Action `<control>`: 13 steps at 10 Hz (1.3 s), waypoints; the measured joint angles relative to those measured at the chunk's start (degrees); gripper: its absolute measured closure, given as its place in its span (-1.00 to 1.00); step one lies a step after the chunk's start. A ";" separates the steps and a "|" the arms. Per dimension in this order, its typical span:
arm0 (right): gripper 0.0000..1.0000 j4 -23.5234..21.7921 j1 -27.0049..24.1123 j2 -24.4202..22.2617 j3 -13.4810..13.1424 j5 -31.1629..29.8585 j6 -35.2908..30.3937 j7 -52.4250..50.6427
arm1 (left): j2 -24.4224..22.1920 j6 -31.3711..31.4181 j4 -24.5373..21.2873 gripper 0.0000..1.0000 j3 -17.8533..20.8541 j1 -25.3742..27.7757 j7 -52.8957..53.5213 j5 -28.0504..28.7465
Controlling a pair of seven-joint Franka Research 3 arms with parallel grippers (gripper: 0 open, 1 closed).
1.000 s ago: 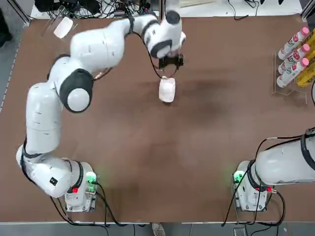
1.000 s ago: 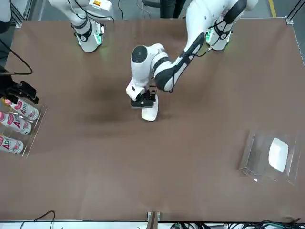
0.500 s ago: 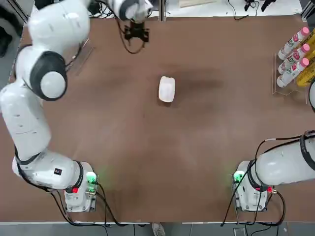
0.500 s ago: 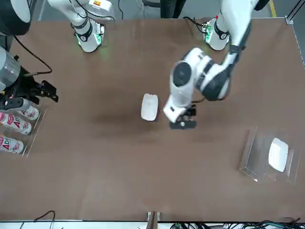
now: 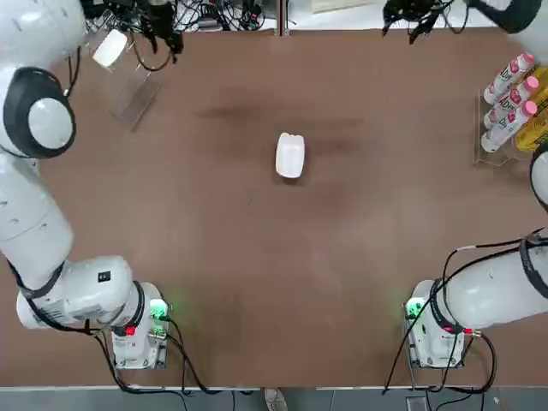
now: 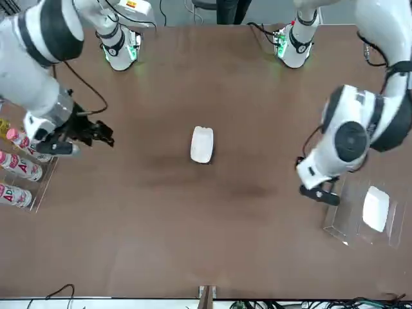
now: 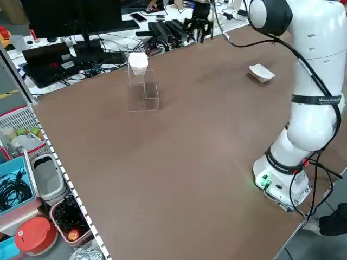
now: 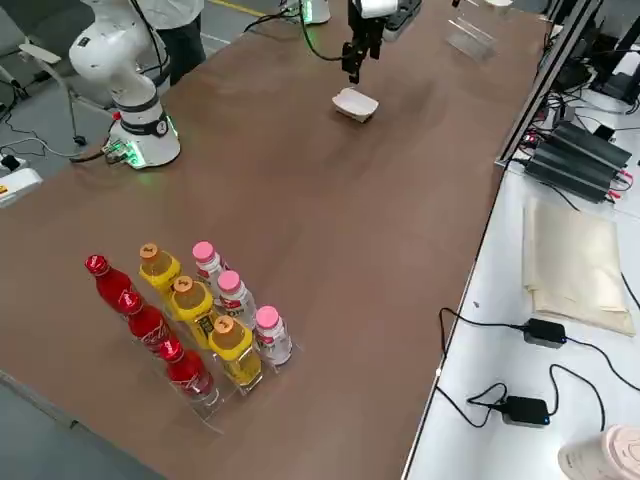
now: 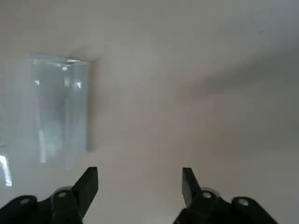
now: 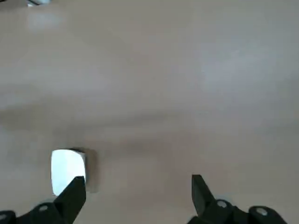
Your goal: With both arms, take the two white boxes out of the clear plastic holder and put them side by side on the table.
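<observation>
One white box [image 5: 289,156] lies flat in the middle of the table [image 5: 274,282], also seen from across it [image 6: 201,144]. The other white box [image 6: 375,208] rests in the clear plastic holder [image 6: 347,215] at the far left corner [image 5: 133,98]. My left gripper [image 5: 158,30] hangs open in the air just beside the holder [image 9: 60,112], with nothing between its fingers [image 9: 91,179]. My right gripper [image 6: 96,132] is raised over the table's right half and open. The middle box [image 10: 67,170] shows beside one of its fingers [image 10: 77,189].
A clear rack of pink-capped, yellow and red bottles [image 5: 509,103] stands at the table's right edge [image 8: 190,320]. Cables and equipment lie beyond the far edge [image 7: 81,49]. Bare brown tabletop surrounds the middle box.
My left arm has swung away from the middle box to the far left corner beside the holder. My right gripper has moved away from the bottle rack and over the table.
</observation>
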 joint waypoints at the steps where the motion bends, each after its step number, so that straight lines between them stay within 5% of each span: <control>1: -1.00 -4.17 2.26 -0.71 0.02 0.40 5.68 2.45 | 0.29 1.44 -0.78 -0.58 0.01 2.58 3.67 2.53; 4: -1.00 -17.59 16.15 -2.55 0.26 0.46 24.05 19.00 | 0.83 8.28 -5.02 -0.53 0.02 9.12 11.20 7.14; 6: -1.00 -22.28 24.49 -2.25 0.40 0.29 31.51 29.32 | 0.86 10.66 -5.64 -0.50 -0.01 12.06 14.84 9.37; 13: -1.00 -24.72 33.16 13.48 0.03 0.29 53.10 36.61 | 5.79 18.65 -6.39 -0.25 0.22 16.19 16.24 18.61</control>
